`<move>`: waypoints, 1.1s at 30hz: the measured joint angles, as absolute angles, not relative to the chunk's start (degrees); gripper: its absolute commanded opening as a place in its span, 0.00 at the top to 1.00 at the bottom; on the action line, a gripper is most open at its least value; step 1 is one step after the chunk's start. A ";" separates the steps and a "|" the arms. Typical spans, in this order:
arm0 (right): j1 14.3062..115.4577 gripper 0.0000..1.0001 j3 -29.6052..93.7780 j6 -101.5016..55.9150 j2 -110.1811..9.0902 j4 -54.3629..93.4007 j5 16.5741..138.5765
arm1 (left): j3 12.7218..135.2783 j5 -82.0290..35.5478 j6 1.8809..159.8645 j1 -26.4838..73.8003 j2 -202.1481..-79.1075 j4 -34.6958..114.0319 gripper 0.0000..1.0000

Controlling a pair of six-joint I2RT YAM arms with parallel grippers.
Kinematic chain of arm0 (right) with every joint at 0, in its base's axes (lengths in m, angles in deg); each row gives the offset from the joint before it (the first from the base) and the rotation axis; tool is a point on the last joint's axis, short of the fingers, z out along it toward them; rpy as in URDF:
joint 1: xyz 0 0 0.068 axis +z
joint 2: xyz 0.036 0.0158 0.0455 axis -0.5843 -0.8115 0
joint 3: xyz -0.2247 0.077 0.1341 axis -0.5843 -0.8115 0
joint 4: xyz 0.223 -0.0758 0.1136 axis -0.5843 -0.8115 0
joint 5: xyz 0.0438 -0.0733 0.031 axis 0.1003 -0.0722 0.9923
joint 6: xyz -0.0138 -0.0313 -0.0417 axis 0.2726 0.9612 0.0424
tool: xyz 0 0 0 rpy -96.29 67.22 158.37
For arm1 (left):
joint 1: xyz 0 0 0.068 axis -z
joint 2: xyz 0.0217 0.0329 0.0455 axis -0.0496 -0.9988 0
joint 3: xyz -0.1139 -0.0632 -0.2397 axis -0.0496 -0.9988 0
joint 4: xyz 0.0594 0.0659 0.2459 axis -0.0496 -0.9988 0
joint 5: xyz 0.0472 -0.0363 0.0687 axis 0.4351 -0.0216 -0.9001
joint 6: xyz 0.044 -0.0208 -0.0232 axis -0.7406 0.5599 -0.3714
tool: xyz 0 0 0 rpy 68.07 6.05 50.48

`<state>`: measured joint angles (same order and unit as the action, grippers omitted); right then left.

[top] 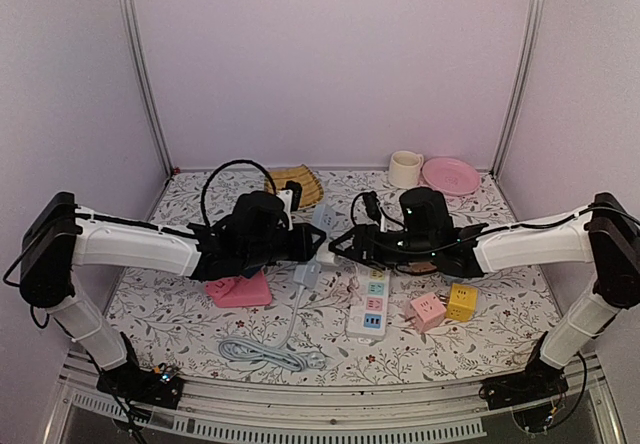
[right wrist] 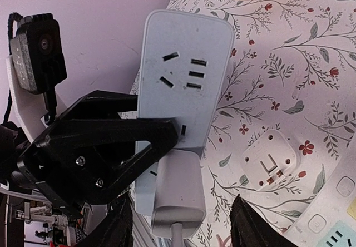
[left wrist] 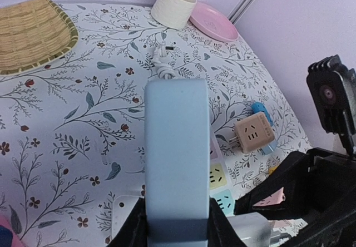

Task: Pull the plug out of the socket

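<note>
Okay, left end effector is clenched on the grey-blue strip. Its fingers pinch the outlet face and the back near the middle, and part of the strip reaches out ahead of them, up off the tabletop. On the right wrist view I'm looking straight at the strip's outlet face, and there's the plug: a white block seated in the face at the end nearest my right end effector.

The right one is spread wide, one finger on each side of the plug with a gap showing on both sides, so it's gripping nothing. The grey-blue strip's cable drops to a loose coil on the tabletop, below and on the near side of the left end effector.

The white power strip with the pastel panels lies flat on the tabletop right under the right end effector. I can see nothing plugged into the panels that show. Just beside its far end sits a small white square block; I can't tell what it is.

Out to the right of the right end effector, a pink cube and a yellow cube sit touching. Well beyond both end effectors I've got a basket, a cup and a pink plate.
</note>
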<state>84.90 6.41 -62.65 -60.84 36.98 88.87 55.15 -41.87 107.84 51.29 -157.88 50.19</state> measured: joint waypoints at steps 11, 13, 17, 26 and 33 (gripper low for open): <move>85.62 0.59 8.83 -63.53 -63.22 37.06 89.07 | 55.50 -43.77 106.81 52.23 -157.91 49.86 1.00; 85.64 0.61 9.14 -63.55 -63.61 36.89 89.16 | 55.48 -44.26 106.74 52.25 -157.91 49.84 1.00; 85.64 0.61 9.99 -63.55 -64.29 36.36 89.18 | 55.48 -44.98 106.37 52.25 -157.86 49.86 1.00; 86.02 0.73 12.35 -63.31 -65.97 34.27 88.92 | 55.35 -46.22 105.35 52.27 -157.58 49.97 1.00; 86.23 0.94 12.70 -63.97 -65.97 34.24 88.81 | 54.32 -48.58 104.89 52.80 -156.62 50.65 1.00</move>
